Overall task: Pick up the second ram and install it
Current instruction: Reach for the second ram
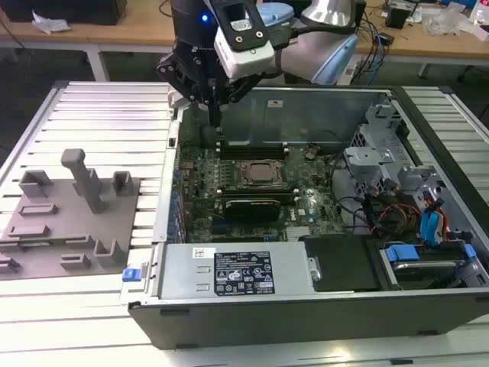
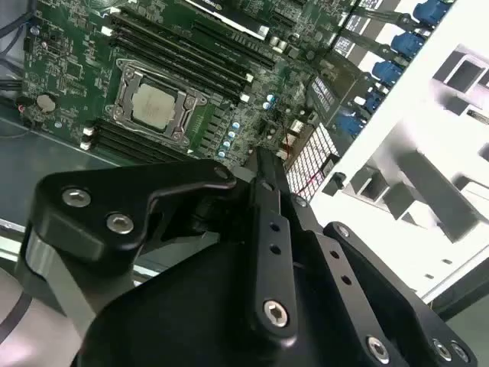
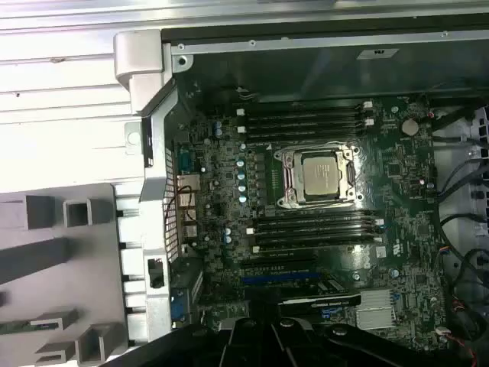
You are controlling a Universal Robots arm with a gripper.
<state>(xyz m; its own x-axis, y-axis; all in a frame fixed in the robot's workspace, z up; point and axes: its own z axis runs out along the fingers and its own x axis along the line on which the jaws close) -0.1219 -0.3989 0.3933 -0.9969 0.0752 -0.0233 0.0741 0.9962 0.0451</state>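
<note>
In ext. view the black end effector [image 1: 216, 120] hangs over the far corner of the open black PC case [image 1: 306, 315]. It is at approx. 11 o'clock from the silver CPU socket [image 1: 262, 173], just above the green motherboard [image 1: 315, 202]. In the second wrist view its fingers [image 2: 267, 222] look pressed together, w/ nothing seen between them. The second ram [image 3: 27, 326], a thin green stick, seems to lie in a slot of the grey plastic holder tray [image 1: 72, 229]. This tray sits on the white slatted worktop [image 1: 99, 107] at 9 o'clock from the case, well apart from the end effector.
</note>
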